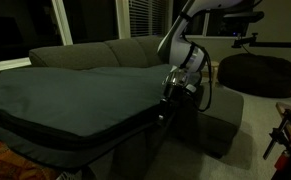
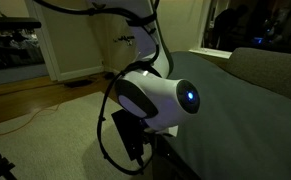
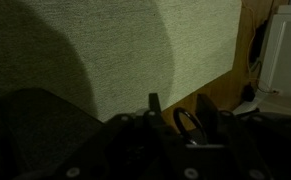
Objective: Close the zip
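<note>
Starting closest in, your gripper (image 3: pixel 177 118) fills the bottom of the wrist view as a dark mass. Two finger tips stand up from it, with a small dark loop between them. The jaws are about half open, but it is too dim to tell whether they grip that loop. Just beyond the fingers (image 3: pixel 153 106) you face the pale woven rug on the floor (image 3: pixel 105 50), with the wooden floor (image 3: pixel 247 60) past its edge.

In an exterior view, your gripper (image 1: pixel 168 97) sits at the right-hand part of the case (image 1: pixel 75 90), against its side seam. The zip (image 1: pixel 105 131) is the thin dark line along that side. It slopes down from the left end of the case to the near corner, then slants up to the right toward your gripper. The case lies flat on the grey sofa (image 1: pixel 135 47), and farther back is the round dark beanbag (image 1: pixel 257 72).
</note>
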### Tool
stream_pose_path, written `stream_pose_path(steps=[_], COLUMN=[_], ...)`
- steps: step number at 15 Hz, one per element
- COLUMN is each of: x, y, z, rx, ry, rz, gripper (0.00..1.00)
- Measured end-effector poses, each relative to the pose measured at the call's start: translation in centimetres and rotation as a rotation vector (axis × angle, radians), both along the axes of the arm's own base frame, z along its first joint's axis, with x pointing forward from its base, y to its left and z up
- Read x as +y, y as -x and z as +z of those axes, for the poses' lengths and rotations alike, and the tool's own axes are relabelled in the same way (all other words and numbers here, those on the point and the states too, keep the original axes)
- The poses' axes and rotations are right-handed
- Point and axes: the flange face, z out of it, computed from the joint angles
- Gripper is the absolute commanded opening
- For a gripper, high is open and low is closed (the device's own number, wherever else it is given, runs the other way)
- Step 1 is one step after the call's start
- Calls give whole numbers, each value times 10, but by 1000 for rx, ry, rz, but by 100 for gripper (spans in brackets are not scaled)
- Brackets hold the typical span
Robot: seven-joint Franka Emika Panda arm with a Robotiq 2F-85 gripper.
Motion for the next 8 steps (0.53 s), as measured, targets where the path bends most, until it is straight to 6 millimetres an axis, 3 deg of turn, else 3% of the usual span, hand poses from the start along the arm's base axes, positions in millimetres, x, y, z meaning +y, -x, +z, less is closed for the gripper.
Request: stream_pose_path(steps=[4,8], x=[-4,-6], y=[0,1], z=[0,1], rx=[0,0], ry=[3,7], rz=[-9,-12], gripper=[1,5])
